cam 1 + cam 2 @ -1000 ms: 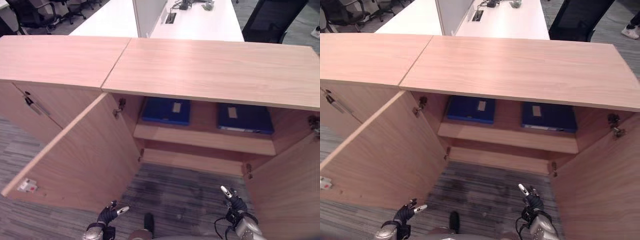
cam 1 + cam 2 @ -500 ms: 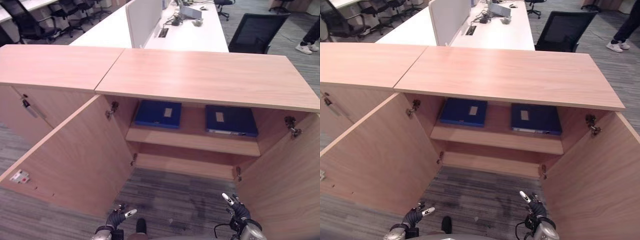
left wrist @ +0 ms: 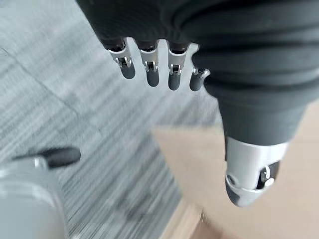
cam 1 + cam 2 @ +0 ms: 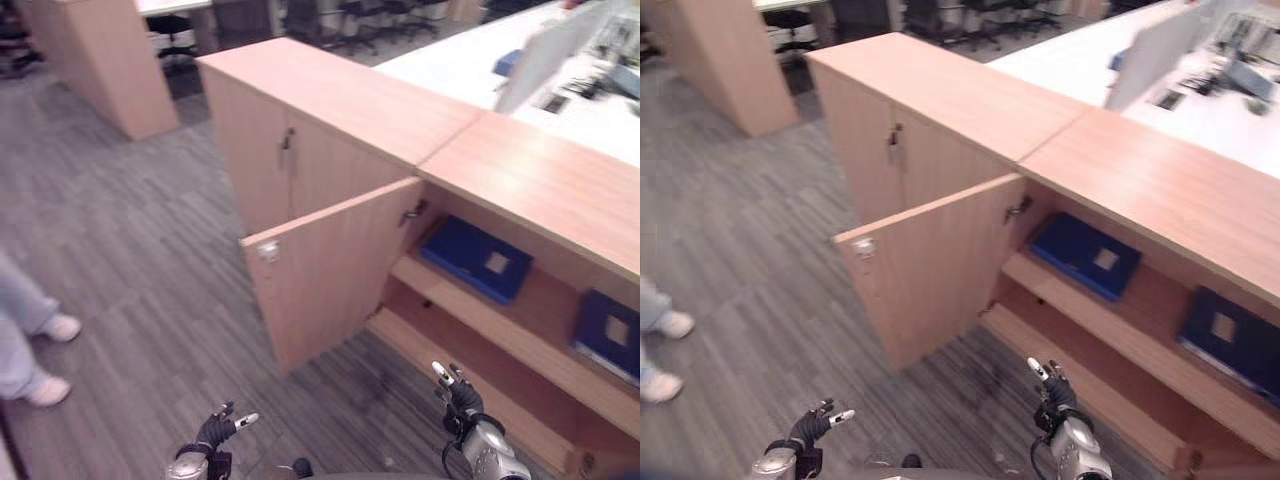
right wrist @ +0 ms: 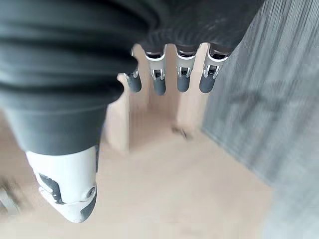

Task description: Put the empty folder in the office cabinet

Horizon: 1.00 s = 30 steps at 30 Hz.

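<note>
The office cabinet [image 4: 440, 150] stands at two o'clock with its door [image 4: 320, 270] swung wide, so the shelf is reachable. Two blue folders [image 4: 475, 262] already lie flat there, apparently the task's kind. My left hand [image 4: 215, 432] and right hand [image 4: 458, 395] hang low, relaxed and holding nothing.

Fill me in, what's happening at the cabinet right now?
Neither hand is handling anything. The left hand and right hand hang low over the carpet, fingers relaxed and empty. The office cabinet stands with its left door swung open, and two blue folders lie flat on its upper shelf. A person's legs show on the robot's left.
</note>
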Available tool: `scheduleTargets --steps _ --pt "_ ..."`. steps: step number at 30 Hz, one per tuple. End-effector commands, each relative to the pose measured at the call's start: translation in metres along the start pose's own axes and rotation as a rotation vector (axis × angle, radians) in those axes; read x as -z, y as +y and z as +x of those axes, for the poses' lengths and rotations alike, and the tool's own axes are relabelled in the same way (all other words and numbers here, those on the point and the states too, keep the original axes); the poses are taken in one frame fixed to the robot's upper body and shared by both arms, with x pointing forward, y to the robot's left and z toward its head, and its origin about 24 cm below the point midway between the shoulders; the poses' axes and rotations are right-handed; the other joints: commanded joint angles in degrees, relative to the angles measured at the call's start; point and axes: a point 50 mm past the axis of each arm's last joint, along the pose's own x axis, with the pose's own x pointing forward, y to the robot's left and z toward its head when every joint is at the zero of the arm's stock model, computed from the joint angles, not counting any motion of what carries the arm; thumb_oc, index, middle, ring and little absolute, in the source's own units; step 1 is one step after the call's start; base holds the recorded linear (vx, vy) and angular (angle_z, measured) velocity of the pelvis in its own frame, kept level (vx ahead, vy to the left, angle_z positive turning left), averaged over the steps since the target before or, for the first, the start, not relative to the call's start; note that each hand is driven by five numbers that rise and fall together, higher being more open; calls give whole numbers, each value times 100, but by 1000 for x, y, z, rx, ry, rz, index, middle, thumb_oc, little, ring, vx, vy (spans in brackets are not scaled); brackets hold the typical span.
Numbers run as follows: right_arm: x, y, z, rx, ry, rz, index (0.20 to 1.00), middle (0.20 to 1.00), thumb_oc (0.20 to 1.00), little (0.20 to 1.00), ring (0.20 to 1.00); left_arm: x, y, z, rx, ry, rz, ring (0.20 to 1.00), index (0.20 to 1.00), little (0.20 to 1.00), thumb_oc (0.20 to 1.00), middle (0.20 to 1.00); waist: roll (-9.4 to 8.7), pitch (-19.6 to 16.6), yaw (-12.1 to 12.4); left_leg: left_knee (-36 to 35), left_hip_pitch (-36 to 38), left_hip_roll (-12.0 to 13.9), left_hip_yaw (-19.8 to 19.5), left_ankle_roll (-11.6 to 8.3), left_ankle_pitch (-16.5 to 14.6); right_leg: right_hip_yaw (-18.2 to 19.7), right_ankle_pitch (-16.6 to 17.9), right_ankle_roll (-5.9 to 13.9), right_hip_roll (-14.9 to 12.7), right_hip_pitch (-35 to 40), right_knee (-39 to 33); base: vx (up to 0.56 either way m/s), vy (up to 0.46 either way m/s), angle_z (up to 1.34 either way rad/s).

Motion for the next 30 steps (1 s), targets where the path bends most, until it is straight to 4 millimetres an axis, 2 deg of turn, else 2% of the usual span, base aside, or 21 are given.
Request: scheduleTargets --steps 1,2,3,4,5,7,10,11,15,16,17,18,19,22,26,30 --pt "-19 -11 -1 14 -87 31 1000 1000 1000 1000 1000 -22 -3 5 -13 -99 -45 1000 1000 1000 1000 1000 79 208 -280 -145 251 559 -930 -633 -67 214 300 -234 642 256 -1883 236 -115 102" --pt "-19 -12 -1 15 -87 27 1000 1000 1000 1000 1000 -22 -2 5 -15 -94 -38 1000 1000 1000 1000 1000 58 223 -332 -217 311 515 -1103 -656 -74 423 352 -218 757 164 -2192 147 -83 89" --pt "-19 -12 -1 15 -86 27 1000 1000 1000 1000 1000 -21 -2 5 -15 -94 -39 1000 1000 1000 1000 1000 75 241 -348 -222 347 534 -1121 -661 -97 400 338 -224 774 213 -2208 224 -102 100" --pt "-16 -15 -1 25 -67 7 1000 1000 1000 1000 1000 -19 -4 6 -11 -78 -14 1000 1000 1000 1000 1000 68 279 -438 -342 483 481 -1453 -693 -113 735 421 -186 982 27 -2454 191 -85 90" --pt "-16 -17 -2 30 -70 14 1000 1000 1000 1000 1000 -20 -3 6 -12 -78 -11 1000 1000 1000 1000 1000 33 256 -436 -349 467 439 -1550 -709 -106 722 466 -183 942 126 -2642 202 -138 86" --pt "-14 -19 -3 28 -56 -10 1000 1000 1000 1000 1000 -13 -3 5 -22 -58 -16 1000 1000 1000 1000 1000 24 214 -386 -353 461 440 -1591 -737 -103 557 542 -231 895 298 -2758 107 -170 142" --pt "-16 -23 -4 26 -58 -29 1000 1000 1000 1000 1000 -9 -6 4 -21 -53 -53 1000 1000 1000 1000 1000 75 178 -301 -275 404 526 -1801 -909 -60 355 506 -317 908 484 -2887 138 -189 63" --pt "-17 -25 -5 23 -61 -38 1000 1000 1000 1000 1000 -4 -9 3 -16 -35 -60 1000 1000 1000 1000 1000 108 157 -292 -250 404 610 -1851 -983 -40 222 408 -388 943 579 -2849 101 -139 49" --pt "-21 -30 -6 29 -73 -50 1000 1000 1000 1000 1000 -1 -14 3 -2 -24 -65 1000 1000 1000 1000 1000 133 222 -316 34 218 659 -1898 -1119 31 32 263 -510 977 674 -2787 28 -88 43" --pt "-24 -33 -7 36 -85 -57 1000 1000 1000 1000 1000 -1 -17 3 9 -22 -59 1000 1000 1000 1000 1000 112 308 -352 451 6 653 -1652 -1198 150 -67 213 -572 940 774 -2782 13 -49 14" --pt "-25 -35 -7 45 -85 -58 1000 1000 1000 1000 1000 -2 -19 3 13 -26 -60 1000 1000 1000 1000 1000 108 348 -374 557 -100 681 -1426 -1193 175 -119 178 -581 921 846 -2804 1 -26 36" --pt "-25 -36 -7 51 -83 -56 1000 1000 1000 1000 1000 -2 -20 3 17 -27 -62 1000 1000 1000 1000 1000 111 366 -374 516 -150 721 -1247 -1178 154 -168 151 -580 904 897 -2814 -5 -11 59" --pt "-26 -37 -6 62 -85 -48 1000 1000 1000 1000 1000 -1 -22 3 25 -24 -62 1000 1000 1000 1000 1000 136 364 -336 340 -270 649 -1176 -1082 152 -161 149 -563 942 875 -2786 24 -23 56" --pt "-19 -36 -8 52 -63 -51 1000 1000 1000 1000 1000 7 -20 0 23 2 -44 1000 1000 1000 1000 1000 180 176 -382 -115 -30 682 -1121 -1019 190 -121 131 -546 1007 861 -2740 81 15 0" --pt "-15 -35 -10 46 -60 -48 1000 1000 1000 1000 1000 12 -18 -2 28 13 -26 1000 1000 1000 1000 1000 201 55 -406 -343 244 701 -1012 -993 202 -128 146 -526 979 959 -2787 84 43 -19" --pt "-9 -27 -9 28 -42 -50 1000 1000 1000 1000 1000 11 -17 -2 17 6 -33 1000 1000 1000 1000 1000 186 -10 -378 -710 549 740 -851 -919 218 -53 329 -402 960 1004 -3008 17 64 -25"
